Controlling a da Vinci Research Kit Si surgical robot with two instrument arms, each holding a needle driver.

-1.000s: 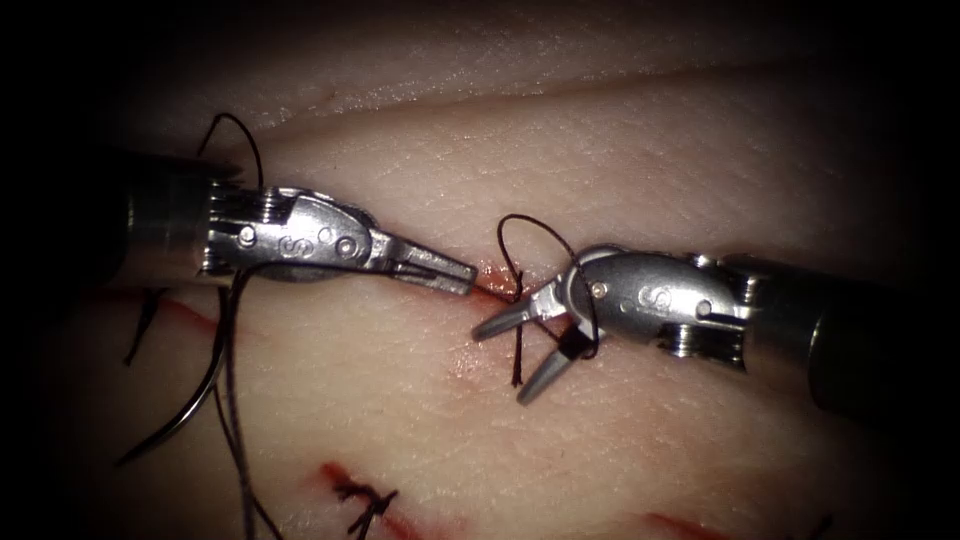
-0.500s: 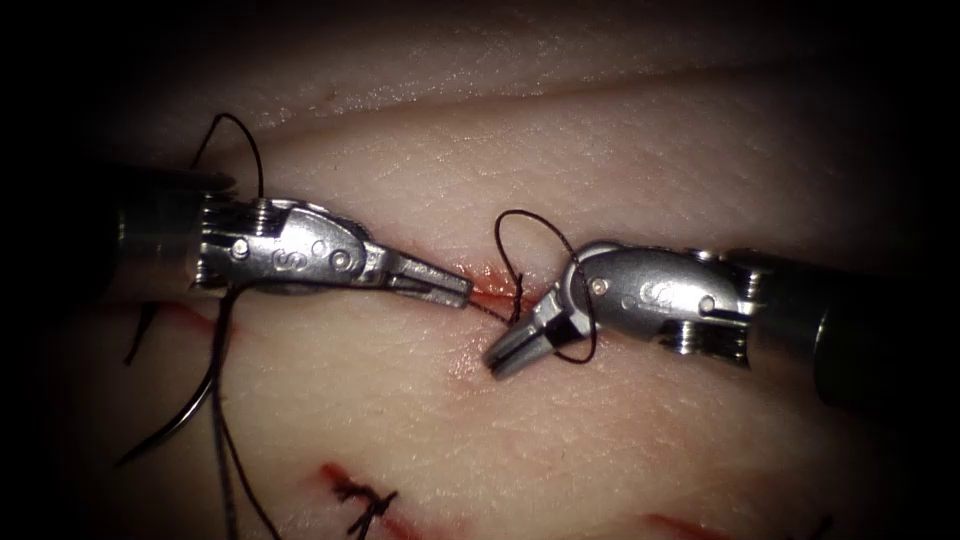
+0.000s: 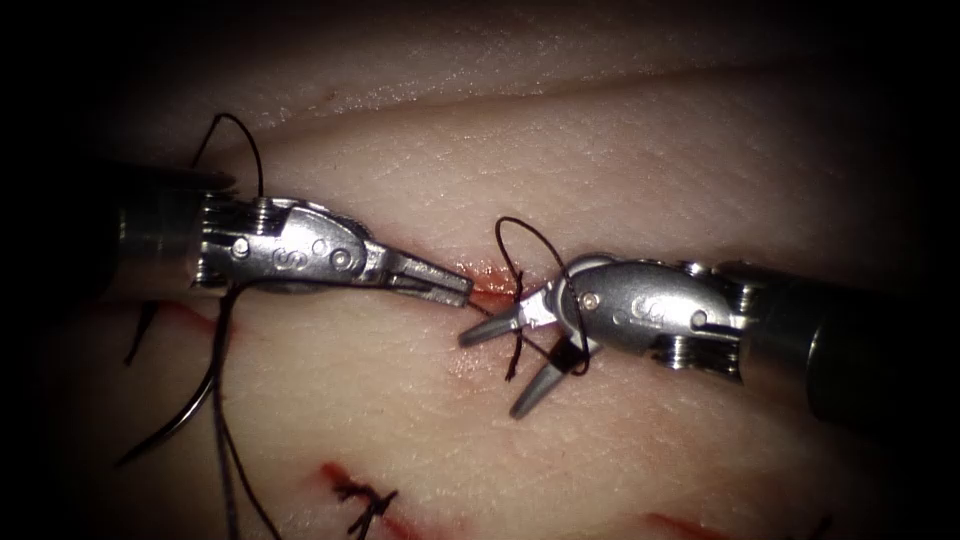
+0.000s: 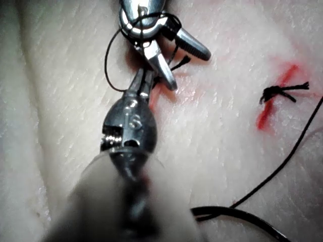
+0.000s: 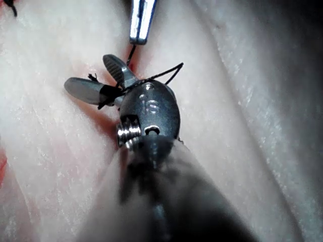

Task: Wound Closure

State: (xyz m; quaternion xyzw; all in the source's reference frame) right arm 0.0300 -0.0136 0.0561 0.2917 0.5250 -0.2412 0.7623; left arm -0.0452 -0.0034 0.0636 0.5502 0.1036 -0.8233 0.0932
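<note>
I am counting two tools: my left tool [image 3: 455,288], my right tool [image 3: 505,365]. I am seeing one curved needle [image 3: 185,415] lying on tissue [image 3: 620,150]. I am counting one long thread [image 3: 228,440] and one thread loop [image 3: 530,240] at my right tool. I am seeing one finished knot [image 3: 365,500], with cut ends, on one cut [image 3: 345,480].

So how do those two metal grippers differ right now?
The left gripper is shut, pinching the thread beside the cut; the right gripper is spread open and grips nothing, though a loop of thread lies around it. The left points right and slightly down, the right points left and down. Both are the same silver tool, meeting over the tissue.
</note>
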